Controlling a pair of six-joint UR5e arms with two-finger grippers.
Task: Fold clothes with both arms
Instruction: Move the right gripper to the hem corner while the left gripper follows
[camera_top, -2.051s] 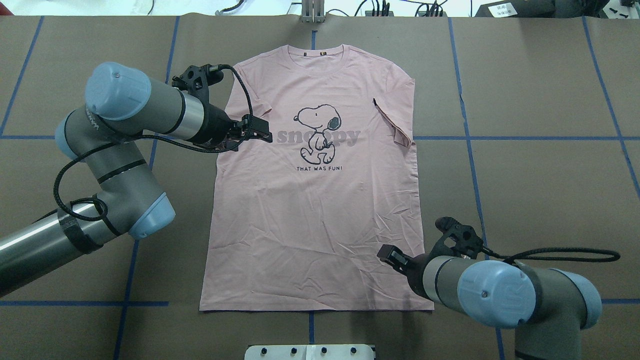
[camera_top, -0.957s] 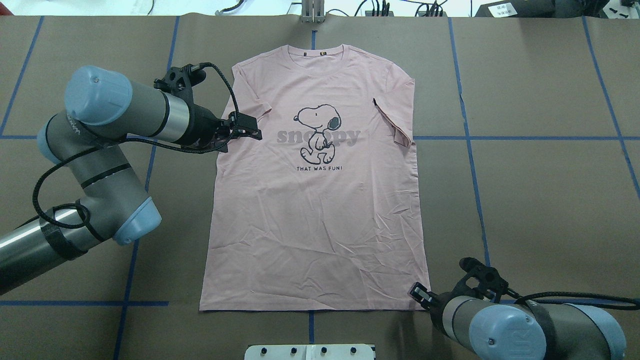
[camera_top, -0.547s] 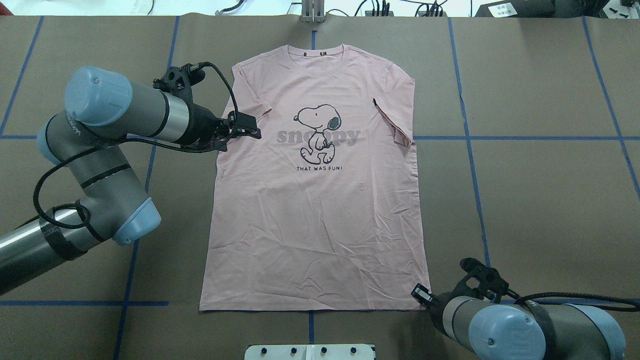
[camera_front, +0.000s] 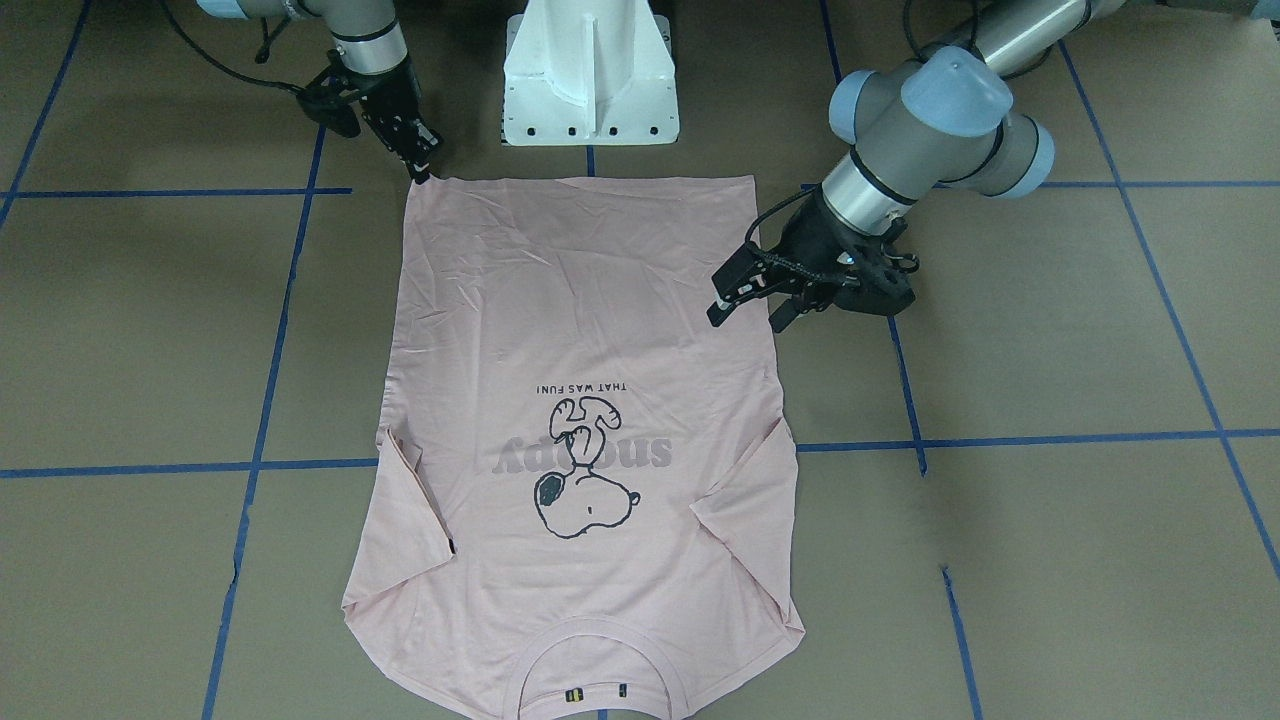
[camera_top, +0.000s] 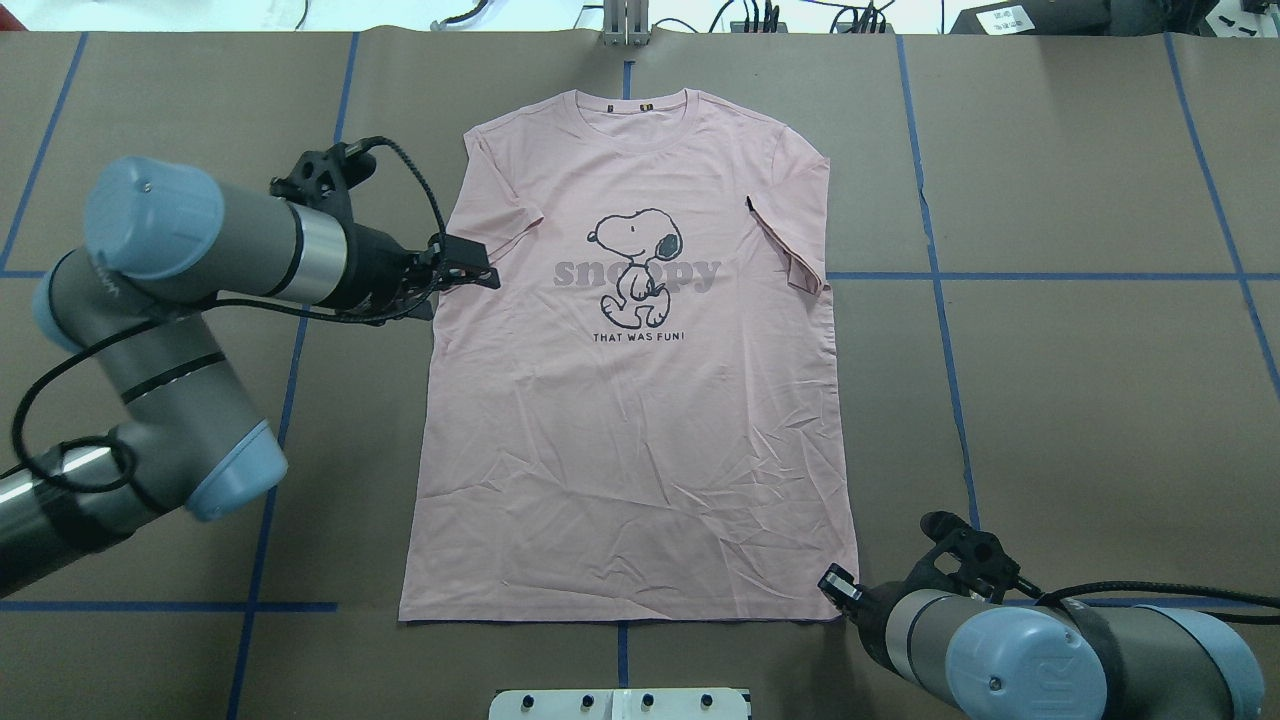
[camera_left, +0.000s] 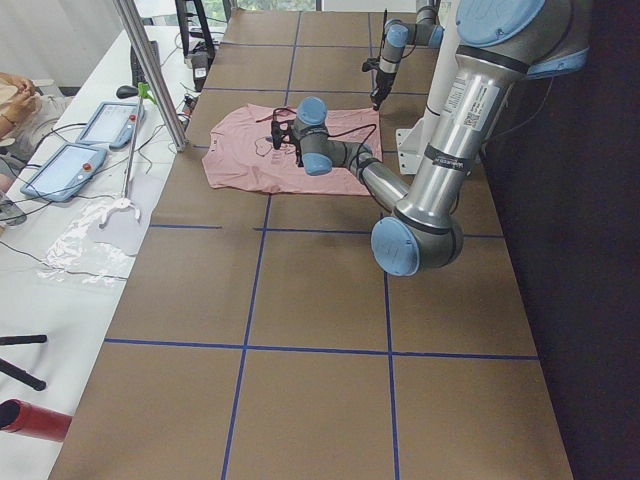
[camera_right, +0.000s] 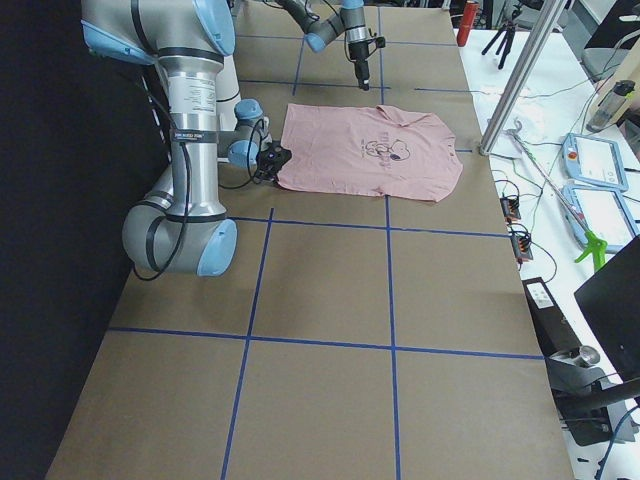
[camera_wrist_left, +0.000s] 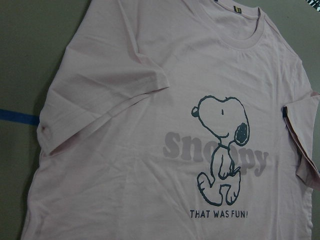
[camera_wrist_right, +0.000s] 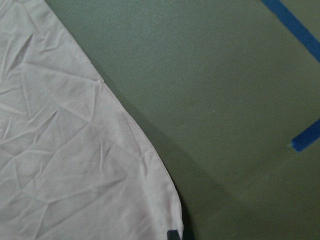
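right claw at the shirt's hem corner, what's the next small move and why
Probably ease the right claw up and lift the hem corner of the T-shirt: it is closed on that corner, the cloth lies flat, and the left claw hangs open beside the sleeve.

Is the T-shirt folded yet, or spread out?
Spread out: the T-shirt lies flat, print up, full length showing; only its sleeves lie tucked onto the body.
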